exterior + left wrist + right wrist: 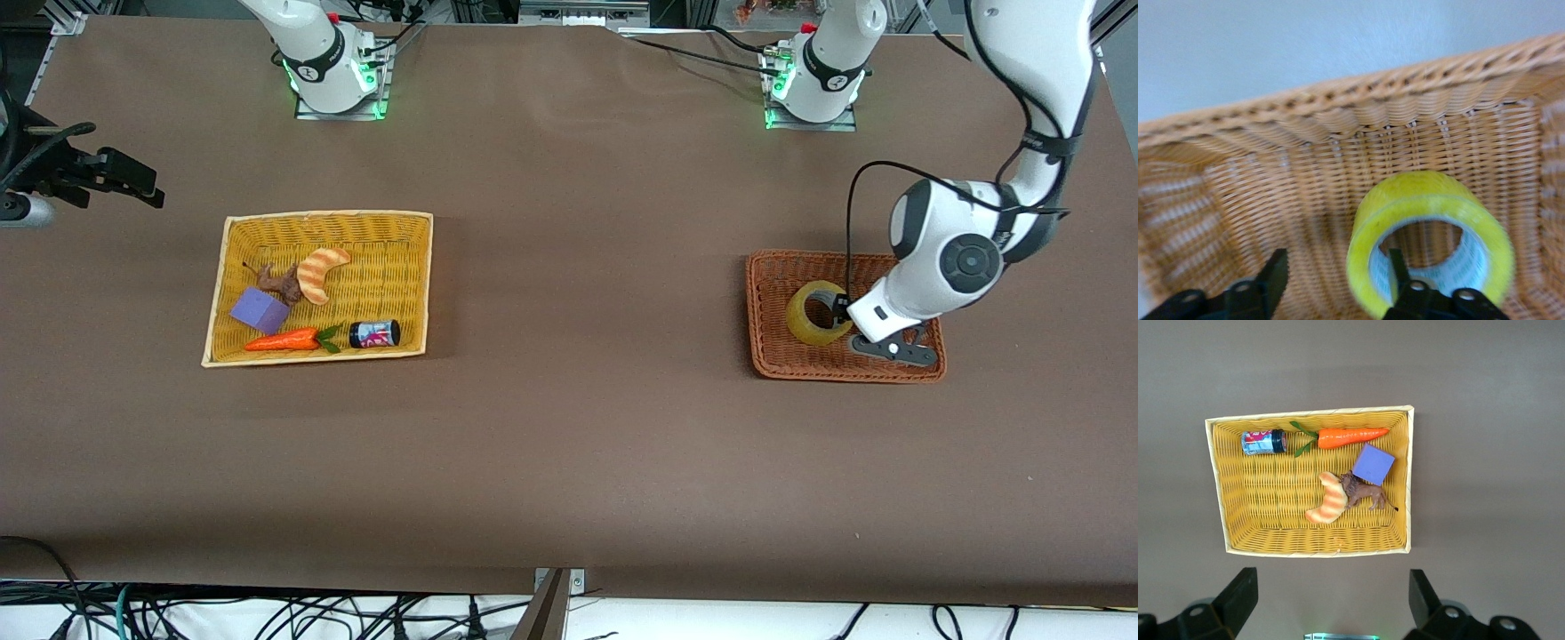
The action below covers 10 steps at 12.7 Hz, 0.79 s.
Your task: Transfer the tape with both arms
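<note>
Front view: tape [819, 312] lies roughly flat, hole up; left claw [843, 308] open astride its wall.

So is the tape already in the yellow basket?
No, the tape sits in the brown basket under the left gripper.

My left arm [951, 258] is bent down low, elbow up, its left pincer [1338, 283] spread wide, one finger [1399, 273] poking through a ring's hole. My right arm waits, held high, its right pincer [1331, 603] also spread wide and pointing straight down.
</note>
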### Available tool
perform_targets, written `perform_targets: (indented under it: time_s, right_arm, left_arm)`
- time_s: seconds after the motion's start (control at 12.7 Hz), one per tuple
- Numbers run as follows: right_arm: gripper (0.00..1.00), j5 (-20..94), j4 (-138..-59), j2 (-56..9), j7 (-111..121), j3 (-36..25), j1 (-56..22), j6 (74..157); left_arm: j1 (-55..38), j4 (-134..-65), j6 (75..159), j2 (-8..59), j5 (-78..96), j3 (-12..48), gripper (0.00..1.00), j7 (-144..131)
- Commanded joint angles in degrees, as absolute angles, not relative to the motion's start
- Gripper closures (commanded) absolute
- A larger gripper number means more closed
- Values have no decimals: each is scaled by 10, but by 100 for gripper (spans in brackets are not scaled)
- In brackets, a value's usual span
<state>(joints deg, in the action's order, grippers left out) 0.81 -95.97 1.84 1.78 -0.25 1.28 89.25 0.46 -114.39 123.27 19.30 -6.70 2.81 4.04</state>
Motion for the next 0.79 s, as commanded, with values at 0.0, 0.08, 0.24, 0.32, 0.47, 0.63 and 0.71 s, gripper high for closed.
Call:
perform_targets:
  time_s: [0.0, 0.08, 0.24, 0.32, 0.47, 0.63, 0.71]
  right_arm:
    - [0, 13, -948, 18, 10, -4, 8, 882]
    - [0, 14, -948, 18, 10, -4, 8, 881]
    - [0, 14, -948, 18, 10, -4, 8, 882]
    - [0, 14, -947, 18, 10, -4, 8, 882]
    - [0, 13, -948, 18, 11, -4, 9, 882]
    - [0, 12, -947, 18, 11, -5, 8, 882]
    - [0, 13, -948, 18, 11, -5, 8, 882]
  left_arm:
    - [-1, -1004, 1064, 191, -15, 30, 0, 47]
    - [-1, -958, 1011, 190, -10, 31, 0, 47]
    - [3, -864, 911, 189, -9, 31, 0, 50]
    - [3, -828, 876, 188, -9, 30, 0, 49]
    - [3, -786, 851, 177, -10, 29, 0, 47]
    - [-1, -787, 846, 142, -11, 27, 0, 50]
    - [0, -787, 846, 133, -8, 26, 0, 54]
